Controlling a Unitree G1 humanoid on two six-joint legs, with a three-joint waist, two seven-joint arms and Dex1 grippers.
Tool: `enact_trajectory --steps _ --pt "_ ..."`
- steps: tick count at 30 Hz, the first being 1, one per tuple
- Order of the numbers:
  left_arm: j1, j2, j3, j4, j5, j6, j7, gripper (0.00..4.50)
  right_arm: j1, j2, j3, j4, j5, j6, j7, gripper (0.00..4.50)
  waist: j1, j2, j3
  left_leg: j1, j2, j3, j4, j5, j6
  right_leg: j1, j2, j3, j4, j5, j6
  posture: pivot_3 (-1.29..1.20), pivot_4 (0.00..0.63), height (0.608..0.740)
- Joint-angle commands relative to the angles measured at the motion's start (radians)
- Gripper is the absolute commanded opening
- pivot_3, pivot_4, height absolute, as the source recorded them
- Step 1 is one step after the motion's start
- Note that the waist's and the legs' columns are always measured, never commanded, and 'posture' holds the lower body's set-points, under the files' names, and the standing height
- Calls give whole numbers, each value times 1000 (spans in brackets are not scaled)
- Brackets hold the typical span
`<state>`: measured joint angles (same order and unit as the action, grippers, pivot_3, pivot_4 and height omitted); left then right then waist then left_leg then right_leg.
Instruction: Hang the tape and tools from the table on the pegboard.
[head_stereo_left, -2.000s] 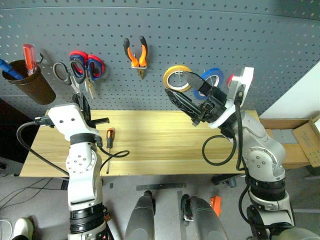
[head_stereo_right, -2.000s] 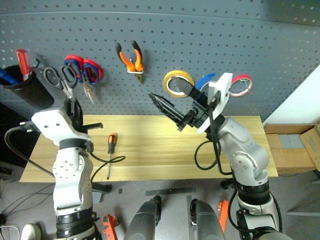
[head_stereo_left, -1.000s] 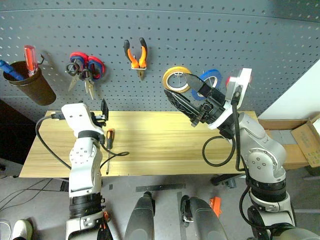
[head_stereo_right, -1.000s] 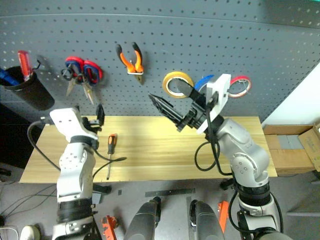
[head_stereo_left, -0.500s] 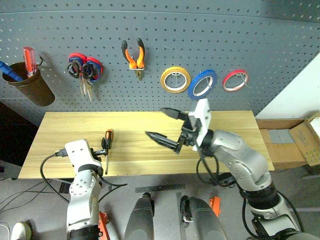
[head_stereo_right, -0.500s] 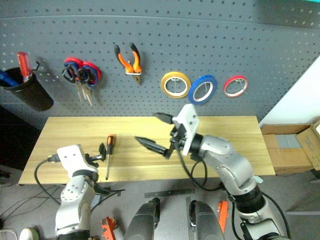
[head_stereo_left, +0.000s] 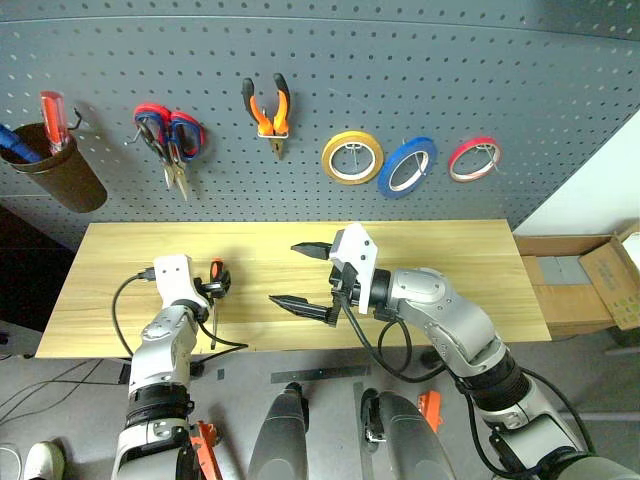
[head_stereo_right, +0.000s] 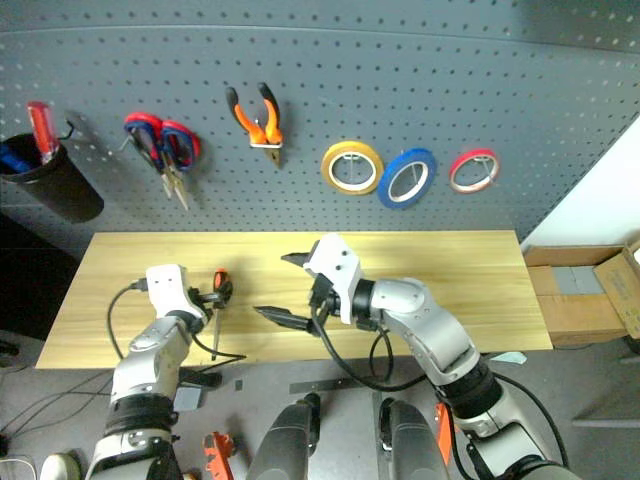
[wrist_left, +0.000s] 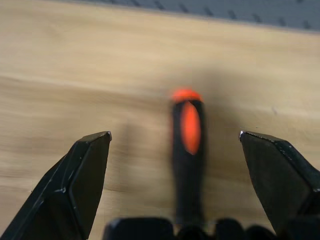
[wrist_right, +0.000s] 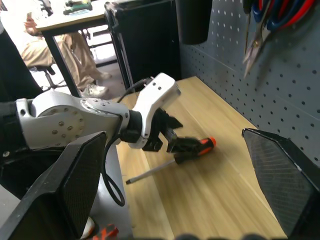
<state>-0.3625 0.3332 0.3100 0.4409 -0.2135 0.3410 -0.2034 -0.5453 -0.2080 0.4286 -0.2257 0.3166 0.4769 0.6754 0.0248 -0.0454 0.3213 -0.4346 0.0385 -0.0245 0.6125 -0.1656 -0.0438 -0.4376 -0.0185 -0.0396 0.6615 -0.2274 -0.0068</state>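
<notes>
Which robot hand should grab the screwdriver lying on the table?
Probably the left. The left gripper is open right at the screwdriver, with the handle lying between its fingers. The right gripper is open too, but hangs over the middle of the table, apart from it.

- Both arms are built of rounded silver-grey metal segments, each joined by black collars.
- The left gripper (head_stereo_left: 214, 290) sits on a white, boxy wrist housing; its fingers (wrist_left: 82, 185) are black, flat and taper to a point.
- The right gripper (head_stereo_left: 313, 277) has the same white housing and long black pointed fingers (wrist_right: 280, 175).
- Black cables loop loosely from each wrist back along the forearm.
- Small dark screws dot the round joint covers.
</notes>
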Motion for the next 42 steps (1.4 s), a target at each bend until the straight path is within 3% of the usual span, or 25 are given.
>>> enact_trajectory --steps 1,5,8,17,29,36,42 --pt "-15 20 4 25 8 -10 10 4425 -16 8 10 -28 -13 4 15 4500 -1 1 2 0 1 0 0 0 0 0 0 0 0 0 0 64 375 740" --pt "-19 27 3 34 9 8 20 4425 -14 6 19 -23 -32 14 26 4500 -1 2 7 0 2 1 -2 0 0 -2 1 0 0 0 0 66 376 740" --pt "-16 32 3 28 4 19 18 3854 -13 6 13 -18 -40 8 31 4500 -1 3 7 0 2 2 -2 0 0 -2 1 0 -1 0 0 66 378 740" --pt "-18 32 0 17 1 40 21 779 -21 17 -6 5 -56 0 32 4500 -1 4 9 0 2 2 -3 0 -1 -2 0 1 -2 0 0 67 373 740" --pt "-7 22 0 -87 4 63 67 699 -29 36 -58 11 -36 -12 38 4500 0 4 9 -1 2 2 -4 -1 -1 -2 0 0 -4 0 0 85 328 740" --pt "85 -29 43 -490 -44 78 139 699 -57 134 -253 -73 222 46 41 4500 2 3 8 -2 2 2 -4 -1 -2 -2 0 0 -5 0 0 127 289 740" --pt "115 -26 110 -682 -18 41 225 699 -86 167 -315 -96 331 89 10 4500 3 2 6 -2 3 2 -5 -1 -3 -2 1 -1 -6 0 0 166 252 740"
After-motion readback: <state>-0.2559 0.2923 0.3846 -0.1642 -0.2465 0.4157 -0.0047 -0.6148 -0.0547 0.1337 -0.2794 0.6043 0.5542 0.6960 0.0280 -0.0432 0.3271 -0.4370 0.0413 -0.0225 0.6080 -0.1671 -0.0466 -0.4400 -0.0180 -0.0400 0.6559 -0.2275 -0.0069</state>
